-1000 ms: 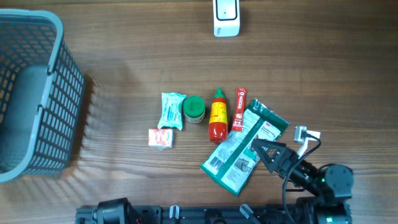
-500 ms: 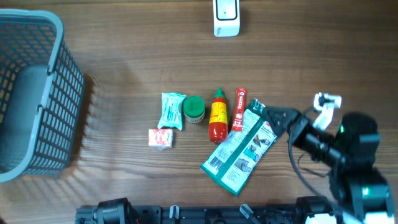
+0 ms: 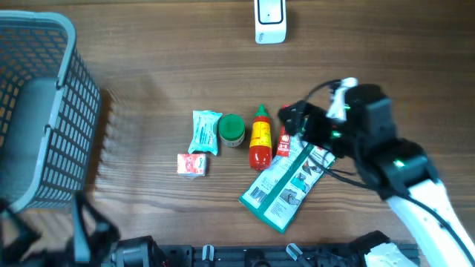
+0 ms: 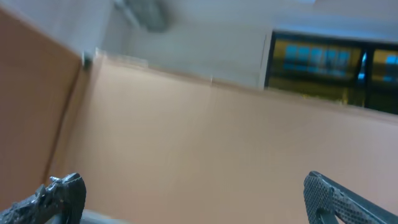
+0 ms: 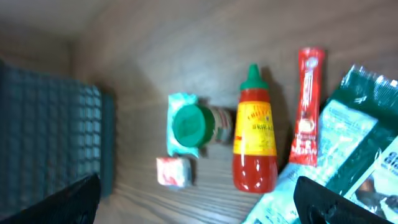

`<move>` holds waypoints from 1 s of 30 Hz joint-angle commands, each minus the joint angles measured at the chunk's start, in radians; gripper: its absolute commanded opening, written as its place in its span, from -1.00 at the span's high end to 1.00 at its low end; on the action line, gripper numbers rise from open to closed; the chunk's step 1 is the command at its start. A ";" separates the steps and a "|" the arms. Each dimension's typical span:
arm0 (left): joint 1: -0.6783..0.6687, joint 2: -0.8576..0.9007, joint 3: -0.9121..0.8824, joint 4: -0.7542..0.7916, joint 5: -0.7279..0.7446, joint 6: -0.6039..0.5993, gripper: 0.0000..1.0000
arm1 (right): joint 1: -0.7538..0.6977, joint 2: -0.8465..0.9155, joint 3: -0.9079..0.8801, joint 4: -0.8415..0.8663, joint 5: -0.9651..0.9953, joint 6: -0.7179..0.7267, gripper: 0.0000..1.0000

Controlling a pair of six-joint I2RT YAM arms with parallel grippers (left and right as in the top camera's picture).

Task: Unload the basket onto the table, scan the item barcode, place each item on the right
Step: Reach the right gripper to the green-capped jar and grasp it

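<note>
Moved: right gripper (image 3: 288, 122) has swung up from the 5 o'clock corner and now sits over the top end of the green packet (image 3: 284, 185); the packet itself hasn't budged, and the left arm (image 3: 83, 236) has just blurred in at the 7 o'clock edge.
Item: green packet lying flat on the table (image 3: 163, 81), at about 5 o'clock from the middle, slanted with its top end towards 1 o'clock.
Barcode: facing up on a white patch (image 3: 256, 194) at the packet's 7 o'clock end, nothing covering it.
Right gripper: fingers spread wide, nothing between them; pointing towards 9 o'clock above the red sachet (image 3: 283, 142) and the packet's top corner. Whether it touches either, I can't tell.
Neighbours: sachet just beside the packet; then, running towards 9 o'clock, the sauce bottle (image 3: 259, 137), the green-lidded jar (image 3: 231, 130) and the pale green packet (image 3: 205, 132), all close together. Small red-and-white packet (image 3: 191, 165) lies at 7 o'clock of that last one.
Scanner: white unit (image 3: 269, 21) at 12 o'clock on the far edge, well apart from the packet.
Basket: grey mesh basket (image 3: 70, 111) at 9 o'clock, well apart from the row.
Left gripper: jaws (image 4: 193, 194) spread wide and empty, its camera aimed off the table at a plain tan surface.
</note>
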State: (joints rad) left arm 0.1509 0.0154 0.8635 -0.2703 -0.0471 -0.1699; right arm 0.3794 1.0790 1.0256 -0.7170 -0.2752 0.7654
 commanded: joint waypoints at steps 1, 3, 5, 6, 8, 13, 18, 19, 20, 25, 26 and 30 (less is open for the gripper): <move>0.005 -0.010 -0.142 0.033 0.027 -0.155 -1.00 | 0.050 0.124 0.015 0.010 0.106 0.058 -0.99; 0.005 -0.010 -0.163 0.031 0.027 -0.180 -1.00 | 0.050 0.163 0.015 0.029 0.085 0.099 -1.00; 0.005 -0.010 -0.172 0.031 0.028 -0.183 -0.99 | 0.050 0.197 0.015 0.070 0.047 0.067 -1.00; 0.005 -0.010 -0.175 0.031 0.027 -0.183 -1.00 | 0.050 0.212 0.016 0.090 0.029 0.046 -0.99; 0.005 -0.009 -0.181 0.011 0.028 -0.183 -1.00 | 0.050 0.238 0.021 0.122 0.007 0.025 -0.99; 0.005 -0.008 -0.183 -0.127 0.032 -0.183 -1.00 | 0.054 0.311 0.103 0.092 0.013 -0.008 -0.99; -0.019 -0.008 -0.235 -0.131 0.089 -0.182 -1.00 | 0.149 0.432 0.307 -0.057 0.130 -0.027 -0.99; -0.024 -0.008 -0.251 -0.126 0.101 -0.182 -1.00 | 0.178 0.457 0.350 -0.083 0.175 -0.028 -0.99; -0.029 -0.008 -0.263 -0.123 0.109 -0.183 -1.00 | 0.197 0.476 0.376 -0.100 0.205 -0.025 -0.99; -0.072 -0.008 -0.372 -0.137 0.171 -0.183 -1.00 | 0.266 0.623 0.465 -0.145 0.261 0.001 -0.99; -0.081 -0.008 -0.394 -0.143 0.170 -0.183 -1.00 | 0.270 0.650 0.470 -0.134 0.261 0.001 -0.98; -0.094 -0.008 -0.443 -0.145 0.170 -0.183 -1.00 | 0.272 0.735 0.473 -0.081 0.261 0.031 -0.99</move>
State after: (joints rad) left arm 0.0692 0.0154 0.4526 -0.4198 0.0937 -0.3439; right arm 0.6514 1.7435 1.4818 -0.8253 -0.0593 0.7673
